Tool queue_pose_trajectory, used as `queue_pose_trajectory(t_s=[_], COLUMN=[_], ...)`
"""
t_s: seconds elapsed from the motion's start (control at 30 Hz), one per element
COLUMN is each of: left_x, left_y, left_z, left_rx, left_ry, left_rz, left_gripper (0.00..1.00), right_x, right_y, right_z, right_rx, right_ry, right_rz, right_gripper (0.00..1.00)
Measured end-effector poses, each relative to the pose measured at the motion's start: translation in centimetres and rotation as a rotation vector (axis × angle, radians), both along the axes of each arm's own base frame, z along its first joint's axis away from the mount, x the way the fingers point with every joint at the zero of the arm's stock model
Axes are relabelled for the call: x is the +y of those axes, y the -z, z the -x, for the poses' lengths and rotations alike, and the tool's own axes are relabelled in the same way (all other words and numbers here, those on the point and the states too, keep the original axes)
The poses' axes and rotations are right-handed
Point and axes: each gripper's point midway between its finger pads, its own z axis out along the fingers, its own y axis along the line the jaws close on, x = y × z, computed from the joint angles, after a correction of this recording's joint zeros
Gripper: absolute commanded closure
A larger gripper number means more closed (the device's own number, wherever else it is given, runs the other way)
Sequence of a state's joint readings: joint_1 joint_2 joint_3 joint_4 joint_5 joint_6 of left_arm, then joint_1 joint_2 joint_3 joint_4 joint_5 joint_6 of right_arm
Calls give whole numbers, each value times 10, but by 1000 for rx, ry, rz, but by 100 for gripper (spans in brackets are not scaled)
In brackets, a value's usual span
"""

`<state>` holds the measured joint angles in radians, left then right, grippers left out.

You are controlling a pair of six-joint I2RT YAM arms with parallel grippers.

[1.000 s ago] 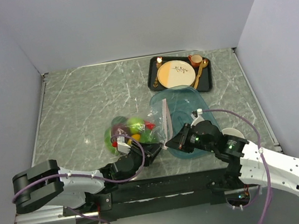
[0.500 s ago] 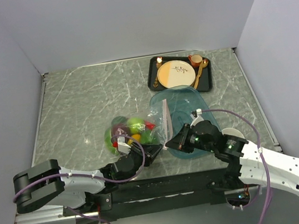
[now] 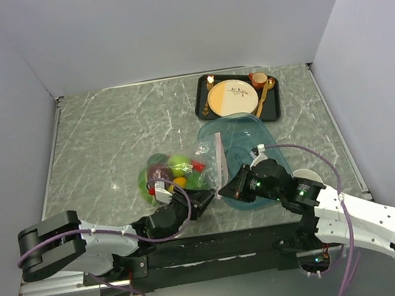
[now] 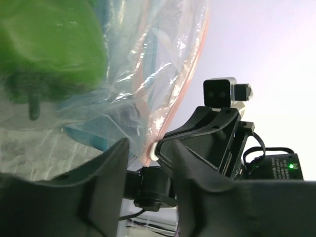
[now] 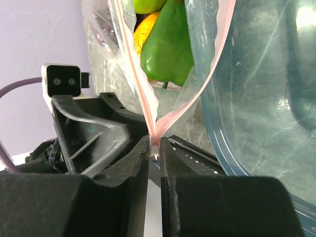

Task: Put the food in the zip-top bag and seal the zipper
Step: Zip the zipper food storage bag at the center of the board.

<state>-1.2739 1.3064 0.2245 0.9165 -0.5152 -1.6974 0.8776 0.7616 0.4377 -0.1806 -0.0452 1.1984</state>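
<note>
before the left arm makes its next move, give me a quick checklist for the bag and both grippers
1. Food all inside the zip-top bag: ok, no loose pieces seen in the top view.
2. Right gripper clamped on the zipper: ok, its fingers are shut on the pink strip at its near end.
3. Zipper sealed along its length: not ok, the two pink strips part into a V above the right fingers.
4. Left gripper gripping the strip: not ok, its jaws stand apart, with the strip's edge at the gap.
5. Bag free of the teal tray: cannot tell, the mouth lies over the tray's edge.
</note>
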Motion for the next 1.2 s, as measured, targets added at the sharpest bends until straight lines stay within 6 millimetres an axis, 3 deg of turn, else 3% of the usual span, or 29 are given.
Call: queue_pose_trajectory(t_s=[0.17,0.33,0.57,0.63,0.77,0.93,0.97,1.07,1.2], left_x=[4,-5,-21,-18,4,27,29,29,27], left_y=[8,14,-4,-6,9,33,35,38,40], left_z=[2,6,23,26,21,14,14,15,13], left_rx=[11,-28,-215,-257,-292,-282,-275,-242,-200], left_ry=[4,39,55,36,-13,-62,-68,-80,-101], left_rz=[-7,-97,-312,-381,-504,-623,-623,-587,-521], left_gripper=[36,34,32,32,34,24,18,16,18], right_x=[-3,-4,-7,-6,-6,-6,-5,-5,-5], right_y=[-2,-12,-20,-21,-20,-22,-23,-24,-24], right_z=[-1,-6,-10,-11,-11,-12,-12,-12,-12], right_rx=[-12,-44,-66,-67,-66,-67,-69,-71,-70], right_ry=[-1,11,22,22,21,20,20,20,20], right_rz=[25,39,62,62,67,68,65,62,62], right_gripper=[100,100,100,100,100,100,100,100,100])
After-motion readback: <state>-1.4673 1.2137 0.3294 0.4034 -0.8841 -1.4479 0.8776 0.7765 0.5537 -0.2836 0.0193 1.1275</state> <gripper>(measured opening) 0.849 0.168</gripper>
